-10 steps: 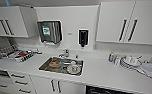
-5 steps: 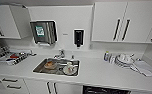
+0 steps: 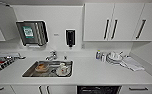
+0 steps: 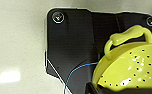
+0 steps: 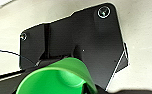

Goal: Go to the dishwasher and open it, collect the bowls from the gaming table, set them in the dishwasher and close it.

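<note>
Bowls carried to the dishwasher

I faced the bench; each end effector grasped a bowl, yellow left, green right, ready for loading.

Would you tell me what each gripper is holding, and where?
Left: the yellow-green bowl; right: the bright green bowl. Each seems gripped at its rim; fingers hidden.

We face a tabletop: the sink is set into its left part, plates lie right, and the dishwasher sits below.
</note>
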